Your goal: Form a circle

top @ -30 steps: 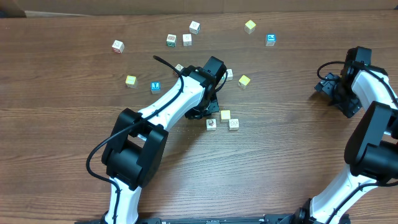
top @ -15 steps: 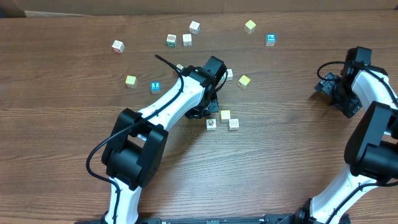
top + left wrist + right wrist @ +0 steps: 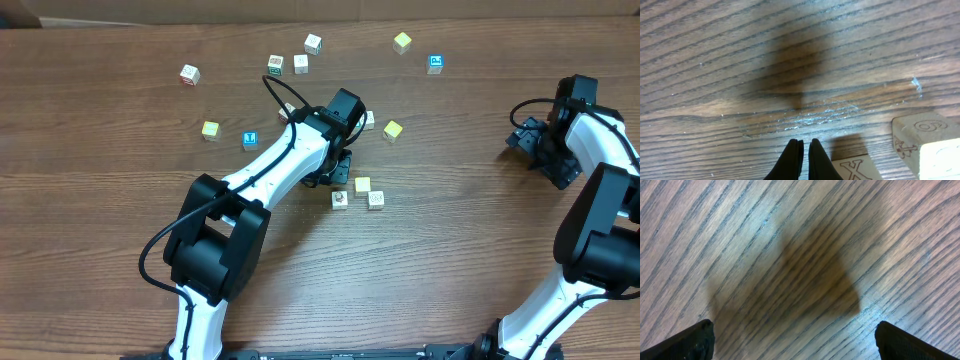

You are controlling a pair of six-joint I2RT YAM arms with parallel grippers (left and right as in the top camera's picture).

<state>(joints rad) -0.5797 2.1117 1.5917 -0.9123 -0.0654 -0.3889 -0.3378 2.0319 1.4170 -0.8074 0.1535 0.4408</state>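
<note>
No closed circle of cubes is in view. Three small cubes sit close together in a short arc: a white picture cube (image 3: 340, 199), a pale yellow cube (image 3: 362, 184) and another white cube (image 3: 376, 199). My left gripper (image 3: 336, 172) is shut and empty just up-left of them, tips down at the table. In the left wrist view its fingertips (image 3: 802, 150) stand beside a cube marked X (image 3: 856, 170), with a cube marked 6 (image 3: 925, 137) further right. My right gripper (image 3: 525, 140) hangs open at the far right over bare wood, also seen in the right wrist view (image 3: 800, 342).
Loose cubes lie scattered behind the left arm: cyan-blue cubes (image 3: 250, 139) (image 3: 435, 63), yellow cubes (image 3: 210, 129) (image 3: 393, 129) (image 3: 402, 41), white cubes (image 3: 189, 73) (image 3: 301, 63) (image 3: 313, 43) (image 3: 368, 119). The left arm's forearm (image 3: 280, 165) crosses the table's middle.
The left wrist has shifted slightly and its cable has swung up. The cubes and the right arm have not moved.
</note>
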